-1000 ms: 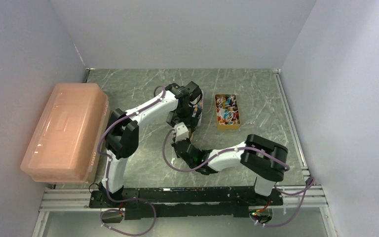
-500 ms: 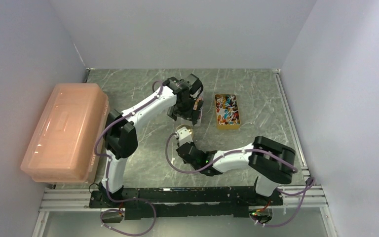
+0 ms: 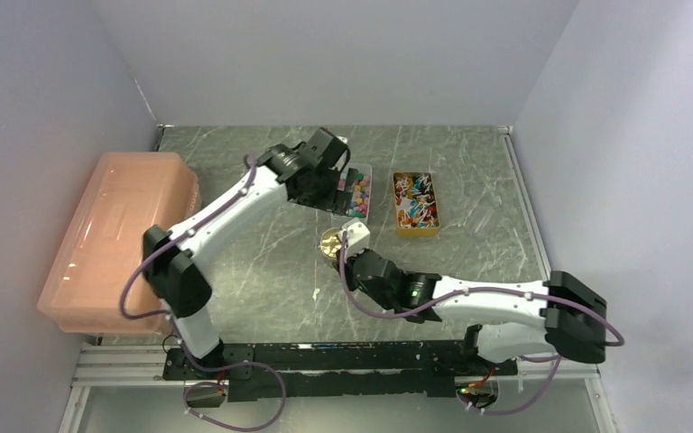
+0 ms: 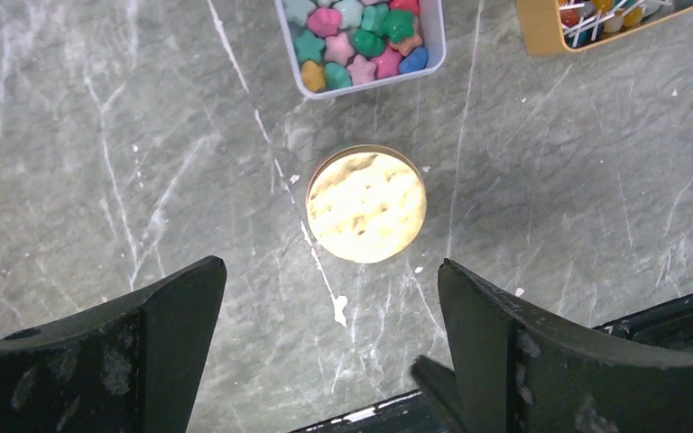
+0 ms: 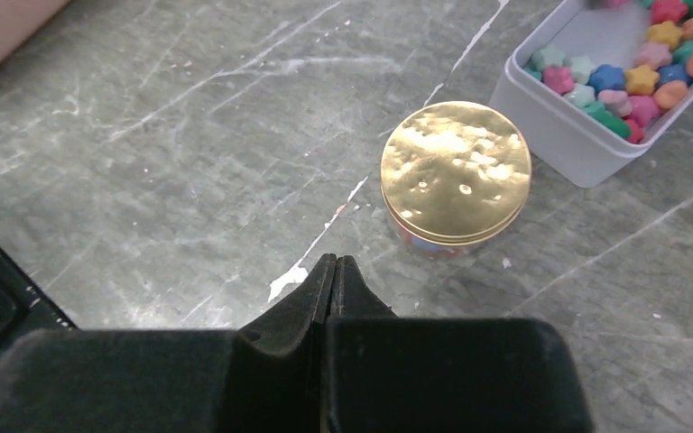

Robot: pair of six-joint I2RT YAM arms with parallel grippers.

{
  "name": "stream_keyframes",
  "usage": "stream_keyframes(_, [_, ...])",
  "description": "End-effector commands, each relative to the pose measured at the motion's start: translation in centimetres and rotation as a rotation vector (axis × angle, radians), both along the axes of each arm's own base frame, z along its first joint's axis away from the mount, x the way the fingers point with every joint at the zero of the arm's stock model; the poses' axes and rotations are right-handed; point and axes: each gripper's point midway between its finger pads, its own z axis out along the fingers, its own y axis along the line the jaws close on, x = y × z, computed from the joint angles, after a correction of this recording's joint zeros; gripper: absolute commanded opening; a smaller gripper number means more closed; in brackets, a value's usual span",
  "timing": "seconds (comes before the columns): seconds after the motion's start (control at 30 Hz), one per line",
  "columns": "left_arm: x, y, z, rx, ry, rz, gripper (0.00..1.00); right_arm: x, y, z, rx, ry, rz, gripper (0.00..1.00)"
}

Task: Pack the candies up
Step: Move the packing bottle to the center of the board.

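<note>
The candies (image 4: 356, 41), star-shaped in pink, green, blue and yellow, lie in a pale tray (image 4: 433, 36), seen from above as the tray (image 3: 356, 191). In front of it stands a short jar with a gold lid (image 4: 366, 204), with candies showing under the lid (image 5: 424, 244). My left gripper (image 4: 327, 269) hangs open and empty high above the table, the jar framed between its fingers. My right gripper (image 5: 334, 260) is shut on nothing, its tips a little short of the jar (image 5: 456, 171). From above, the left gripper (image 3: 329, 185) is just left of the tray and the right gripper (image 3: 343, 245) is beside the jar (image 3: 332, 242).
A yellow box of wrapped sweets on sticks (image 3: 415, 203) stands right of the tray. A large pink lidded bin (image 3: 122, 239) fills the table's left side. The right arm (image 3: 496, 302) lies low across the front of the table.
The left gripper has drawn back up and left, uncovering the candy tray. The right gripper has risen off the jar, and its elbow has swung out to the right.
</note>
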Motion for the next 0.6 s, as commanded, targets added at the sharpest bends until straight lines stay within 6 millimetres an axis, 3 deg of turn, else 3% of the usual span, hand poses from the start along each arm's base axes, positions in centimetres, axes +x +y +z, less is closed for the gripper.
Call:
stream_keyframes(0.0, [-0.3, 1.5, 3.5, -0.094, -0.160, 0.026, 0.93, -0.9, -1.8, 1.8, -0.021, 0.006, 0.009, 0.00])
stream_keyframes(0.1, [-1.5, 2.4, 4.1, -0.173, -0.228, 0.031, 0.93, -0.8, -3.7, 2.8, -0.046, 0.003, -0.038, 0.01])
stream_keyframes(0.23, [-3.5, 2.9, 4.5, -0.316, -0.310, 0.007, 0.93, -0.6, -6.1, 3.9, -0.048, 0.002, -0.089, 0.18])
stream_keyframes(0.33, [-5.1, 3.0, 4.3, -0.420, -0.371, -0.041, 0.93, -0.1, -7.4, 4.2, -0.049, 0.021, -0.114, 0.24])
stream_keyframes(0.47, [-7.3, 2.6, 2.5, -0.531, -0.409, -0.135, 0.93, 0.3, -8.5, 4.4, -0.053, 0.038, -0.129, 0.30])
stream_keyframes(0.57, [-9.0, 2.0, -0.1, -0.581, -0.377, -0.182, 0.93, 0.5, -9.2, 4.4, -0.061, 0.037, -0.141, 0.36])
